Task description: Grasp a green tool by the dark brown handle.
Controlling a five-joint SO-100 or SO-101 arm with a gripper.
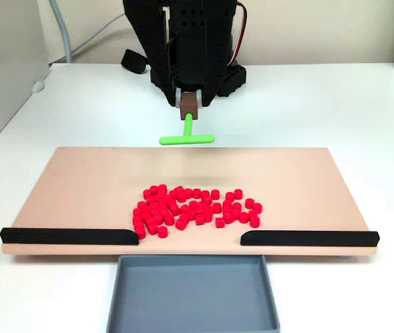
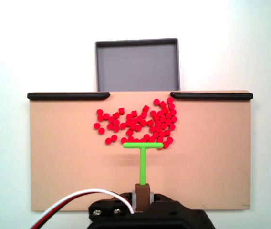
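The green tool (image 1: 187,134) is a bright-green T with a thin stem and short crossbar. It hangs above the far edge of the tan board (image 1: 79,187), crossbar lowest. Its dark brown handle (image 1: 189,103) sits between the fingers of my black gripper (image 1: 189,97), which is shut on it. In a fixed view from behind the arm, the green tool (image 2: 142,155) points toward the red pellets, its crossbar close to the nearest ones, and the dark brown handle (image 2: 142,193) is clamped in the gripper (image 2: 142,196) at the bottom edge.
Dozens of red pellets (image 1: 195,209) lie clustered mid-board. Two long black strips (image 1: 69,236) (image 1: 309,238) line the board's near edge with a gap between them. A grey tray (image 1: 193,295) sits below that gap. White table surrounds the board.
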